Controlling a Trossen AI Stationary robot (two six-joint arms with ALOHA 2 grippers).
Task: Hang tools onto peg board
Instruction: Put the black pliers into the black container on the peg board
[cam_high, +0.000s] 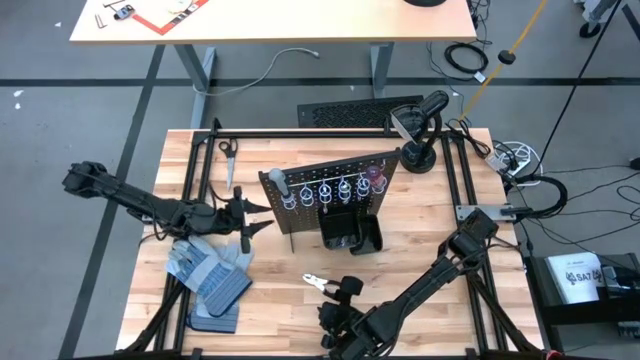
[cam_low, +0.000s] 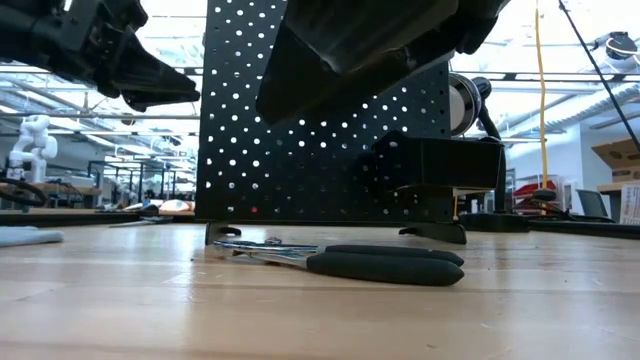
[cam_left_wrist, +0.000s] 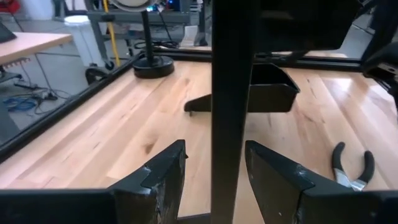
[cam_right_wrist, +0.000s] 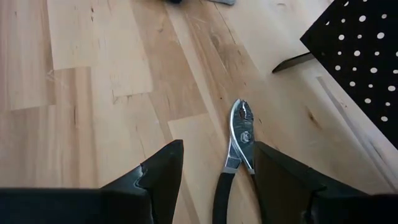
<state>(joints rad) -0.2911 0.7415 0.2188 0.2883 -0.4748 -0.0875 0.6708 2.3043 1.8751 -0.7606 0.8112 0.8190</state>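
The black perforated peg board (cam_high: 335, 190) stands upright mid-table, with a row of silver rings, a red handle (cam_high: 375, 178), a grey handle (cam_high: 280, 183) and a black bin (cam_high: 350, 235). Black-and-silver pliers (cam_right_wrist: 241, 134) lie flat on the wood in front of it. Above their handles (cam_right_wrist: 221, 193) my right gripper (cam_right_wrist: 217, 155) hovers open, one finger on each side, touching nothing. My left gripper (cam_left_wrist: 214, 152) is open at the board's left edge (cam_left_wrist: 233, 93), which stands between its fingers farther out; I cannot tell whether they touch it.
Blue-grey gloves (cam_high: 210, 275) lie near the front left corner. Scissors (cam_high: 228, 150) lie at the far left. A black round-footed stand (cam_high: 420, 155) is at the far right. A black frame rail (cam_high: 300, 132) runs along the table's far edge. Bare wood lies right of the board.
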